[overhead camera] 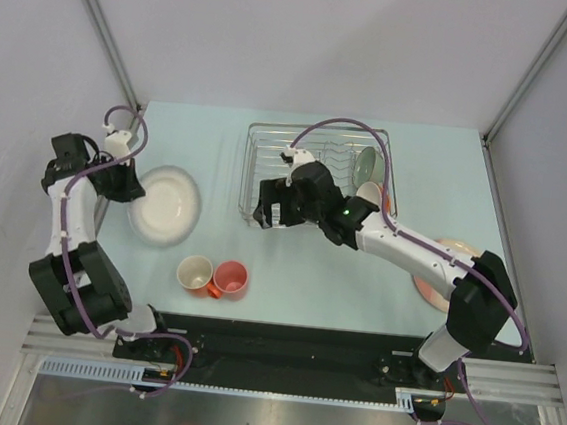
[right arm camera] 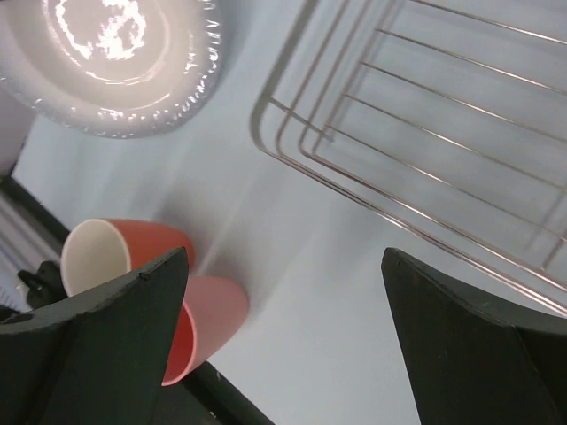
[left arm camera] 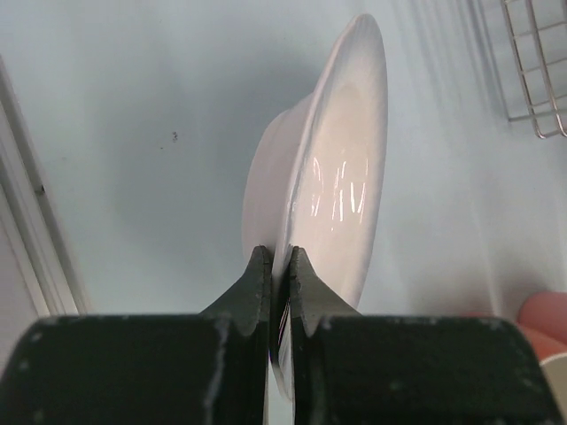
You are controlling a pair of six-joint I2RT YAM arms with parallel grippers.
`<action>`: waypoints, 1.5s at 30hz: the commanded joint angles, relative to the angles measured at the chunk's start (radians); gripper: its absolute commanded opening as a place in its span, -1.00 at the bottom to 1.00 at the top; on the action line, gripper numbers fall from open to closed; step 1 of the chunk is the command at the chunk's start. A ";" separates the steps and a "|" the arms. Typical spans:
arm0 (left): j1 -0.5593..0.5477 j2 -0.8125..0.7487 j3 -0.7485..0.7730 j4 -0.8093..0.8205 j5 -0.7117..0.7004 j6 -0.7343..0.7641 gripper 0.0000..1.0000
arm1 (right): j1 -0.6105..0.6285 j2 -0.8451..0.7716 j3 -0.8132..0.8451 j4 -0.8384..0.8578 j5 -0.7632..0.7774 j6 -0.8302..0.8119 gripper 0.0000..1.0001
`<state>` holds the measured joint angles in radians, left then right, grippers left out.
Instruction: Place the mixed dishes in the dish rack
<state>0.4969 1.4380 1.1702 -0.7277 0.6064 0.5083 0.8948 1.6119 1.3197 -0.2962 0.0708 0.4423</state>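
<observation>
Closest to me on the desk [overhead camera: 308, 275] there's a cream-lined cup [overhead camera: 195, 272] and a reddish one [overhead camera: 230, 278], touching each other, nobody on them.

Just behind, on the left side of the desk, the left claw [left arm camera: 276, 261] is clamped thin on the rim of the white plate [left arm camera: 341, 168]. It's a deep one with a wide flat lip, glossy, lights bouncing off the glaze. The held edge is up off the surface. My read is that it'll be stiff, fairly heavy for such a pinch, slick and chippy. The rim is really the only place to grab it, and with all the weight hanging off one edge it could swivel in the grip, so a deep bite and slow tilting seems smart.

Over on the right, a pink-and-cream plate [overhead camera: 429, 289] sits half under the right arm.

Further back the right claw [right arm camera: 283, 257] hovers wide apart, holding nothing, at the near-left corner of the dish rack [overhead camera: 260, 140]. A pale green bowl [overhead camera: 366, 165] and a white bowl [overhead camera: 371, 194] stand in the rack's right end.
</observation>
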 commanded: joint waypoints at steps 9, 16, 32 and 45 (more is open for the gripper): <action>-0.245 -0.320 0.218 -0.041 -0.026 0.012 -0.99 | -0.076 -0.209 0.024 0.131 -0.121 -0.120 0.93; -0.334 -0.252 0.428 -0.045 -0.085 -0.065 -0.99 | -0.080 -0.410 0.006 0.026 0.073 -0.165 0.90; -0.889 -0.027 0.626 0.232 -0.553 0.033 -0.99 | -0.375 -0.615 -0.227 -0.212 0.402 0.194 0.90; -1.086 0.171 0.713 0.435 -0.671 0.373 -0.99 | -0.418 -0.751 -0.379 -0.158 0.344 0.222 0.89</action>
<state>-0.5484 1.6157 1.7702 -0.5472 -0.0048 0.7170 0.4850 0.9073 0.9855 -0.4999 0.4358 0.6228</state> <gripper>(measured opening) 0.071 0.949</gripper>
